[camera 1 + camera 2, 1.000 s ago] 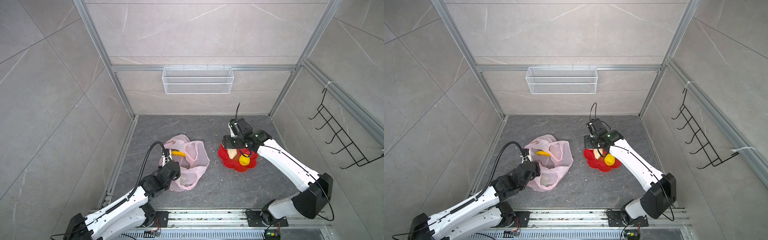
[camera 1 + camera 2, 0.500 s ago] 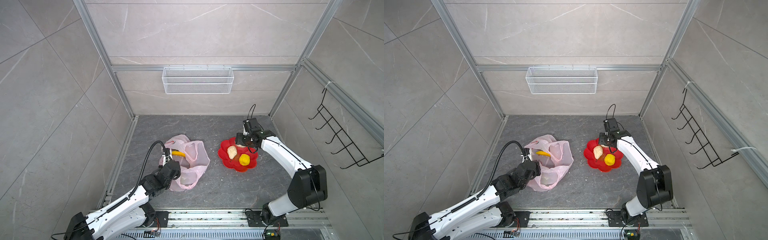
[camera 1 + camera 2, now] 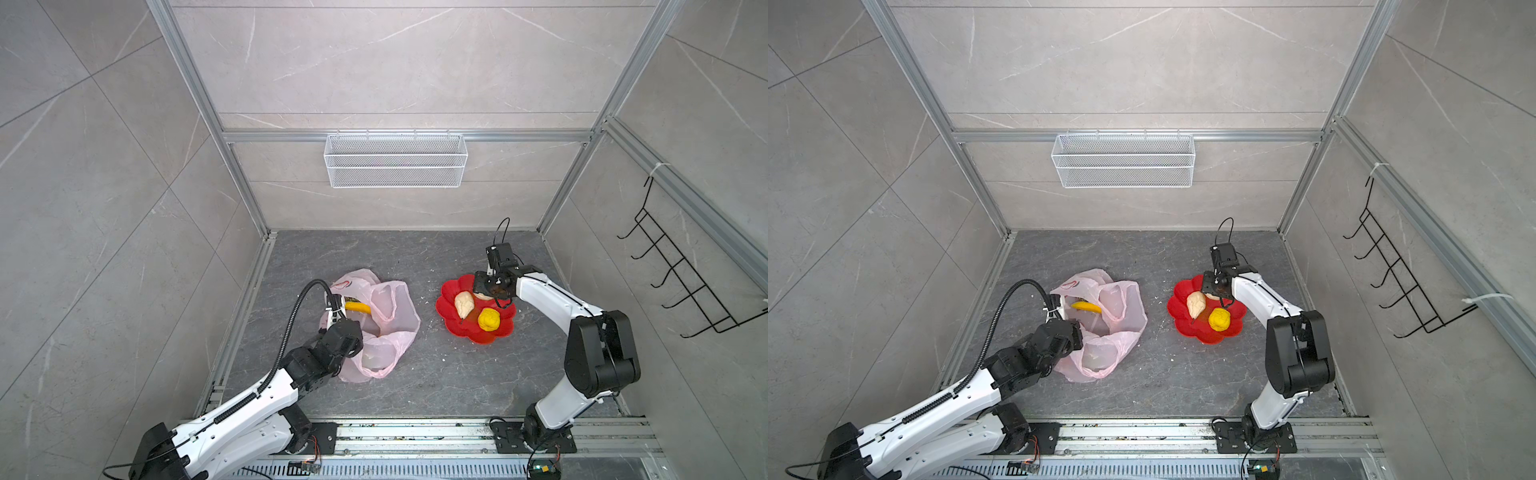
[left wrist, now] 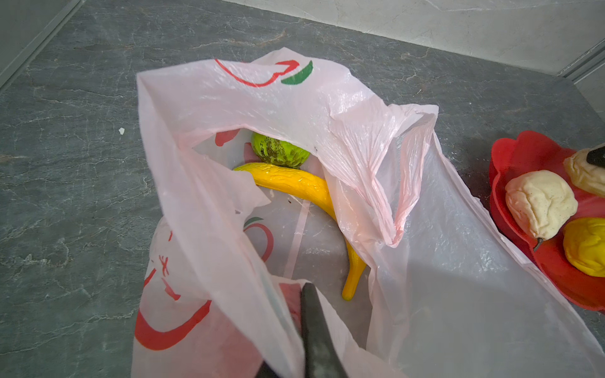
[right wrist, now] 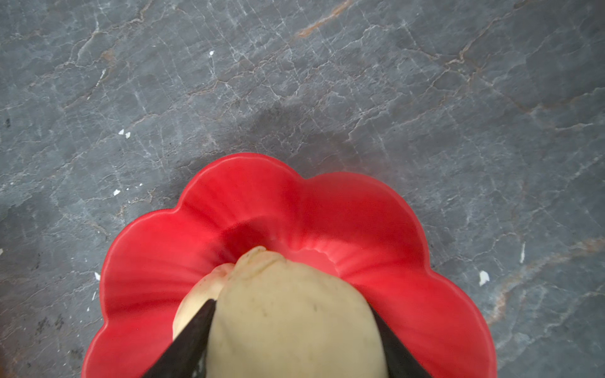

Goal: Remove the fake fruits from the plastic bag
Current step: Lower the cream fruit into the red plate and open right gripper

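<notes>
One beige fruit (image 5: 294,337) within right claw (image 5: 291,304), left claw (image 4: 304,289) pinching bag (image 4: 458,261)

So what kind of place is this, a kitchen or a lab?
Likely a robot test cell, not a real room: aluminium frame around tiled panels, two robot arms bolted to a base rail, wire basket on the back wall.

No readable words, numbers or brand names anywhere. Only print is on plastic bag (image 4: 458,261), clearest in left wrist view.
- Red curved outline with green leaf stroke (image 4: 278,73): on raised flap.
- Red apple outline (image 4: 262,234): seen through bag mouth.
- Small red strokes (image 4: 163,265): possibly characters, crumpled, illegible.
- Broad red arc (image 4: 170,329): beside strokes.
- In both top views print shows only as tiny red mark (image 3: 344,285), unreadable.
</notes>
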Robot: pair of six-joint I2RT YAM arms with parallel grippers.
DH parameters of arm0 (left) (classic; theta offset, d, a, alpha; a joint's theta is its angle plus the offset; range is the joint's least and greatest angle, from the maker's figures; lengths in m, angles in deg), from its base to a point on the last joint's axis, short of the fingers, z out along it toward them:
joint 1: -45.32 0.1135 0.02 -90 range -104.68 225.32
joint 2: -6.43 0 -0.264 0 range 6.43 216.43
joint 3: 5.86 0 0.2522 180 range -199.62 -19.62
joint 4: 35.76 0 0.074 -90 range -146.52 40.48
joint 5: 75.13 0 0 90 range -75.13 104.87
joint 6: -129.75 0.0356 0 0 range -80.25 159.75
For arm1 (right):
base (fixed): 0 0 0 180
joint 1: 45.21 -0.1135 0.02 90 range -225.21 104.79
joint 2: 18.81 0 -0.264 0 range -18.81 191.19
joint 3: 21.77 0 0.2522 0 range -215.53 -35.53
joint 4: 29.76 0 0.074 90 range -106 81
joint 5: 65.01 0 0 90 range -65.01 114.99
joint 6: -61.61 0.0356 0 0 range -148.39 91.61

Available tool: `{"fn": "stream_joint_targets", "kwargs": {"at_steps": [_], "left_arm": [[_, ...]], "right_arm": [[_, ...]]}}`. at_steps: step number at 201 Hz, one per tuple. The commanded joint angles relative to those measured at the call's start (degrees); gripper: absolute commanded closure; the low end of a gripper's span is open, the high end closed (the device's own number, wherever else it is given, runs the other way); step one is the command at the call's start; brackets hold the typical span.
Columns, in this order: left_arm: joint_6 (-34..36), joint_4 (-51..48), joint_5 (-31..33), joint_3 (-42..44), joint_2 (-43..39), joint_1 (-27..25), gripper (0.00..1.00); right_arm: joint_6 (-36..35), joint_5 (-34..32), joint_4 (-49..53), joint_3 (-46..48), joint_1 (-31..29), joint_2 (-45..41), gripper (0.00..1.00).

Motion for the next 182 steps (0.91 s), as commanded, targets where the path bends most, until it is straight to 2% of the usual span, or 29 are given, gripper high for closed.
{"fn": "stream_joint_targets", "kwargs": {"at_steps": [1, 182], "left_arm": [[0.25, 0.66, 0.32, -1.46, -0.52, 0.35, 1.0], [-1.46, -1.89, 0.4, -0.53, -3.32, 0.3, 1.0]], "right_arm": [[-0.22, -1.21, -1.36, 0.82, 0.81, 1.48, 0.57], [0.1, 1.54, -2.77, 1.72, 1.58, 7.26, 0.52]]}}
